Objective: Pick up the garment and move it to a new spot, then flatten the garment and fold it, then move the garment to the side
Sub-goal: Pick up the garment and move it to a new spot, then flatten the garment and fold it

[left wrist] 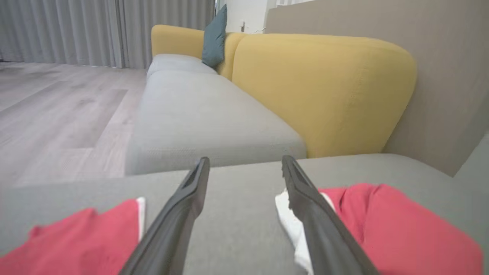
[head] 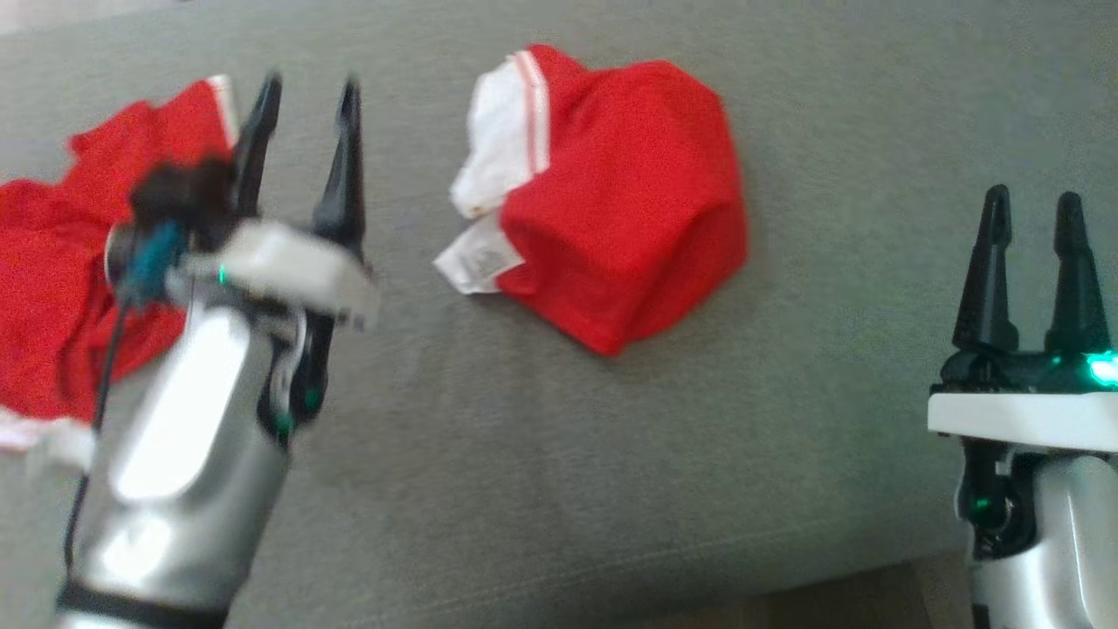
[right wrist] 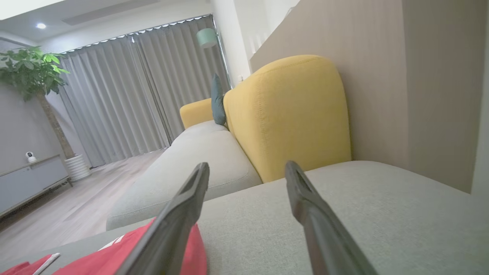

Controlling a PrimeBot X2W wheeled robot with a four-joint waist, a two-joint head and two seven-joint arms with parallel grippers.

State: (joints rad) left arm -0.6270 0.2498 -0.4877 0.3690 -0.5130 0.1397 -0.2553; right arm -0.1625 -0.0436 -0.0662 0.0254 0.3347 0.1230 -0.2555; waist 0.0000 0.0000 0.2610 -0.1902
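Head view: I see the garment lying crumpled in a loose red bundle on the grey sofa, near the middle, its white waistband and label turned toward my left. A red heap lies crumpled at the far left, well apart from it. The left gripper is blurred and hangs between the two, partly over the heap's edge; its fingers stand apart with nothing in them. The right gripper sits at the lower right, well clear of the garment, fingers spread and empty.

Left wrist view: the left gripper is wide open over bare sofa. The garment lies just beside the right-hand finger, its white edge partly behind it. The red heap lies beyond the other finger. Past them I see a yellow backrest, a teal cushion, grey curtains and a wooden floor.

Right wrist view: the right gripper is open above the grey seat, holding nothing. The garment shows at the lower left, partly behind one finger. Further off stand the backrest, the curtains and a potted plant
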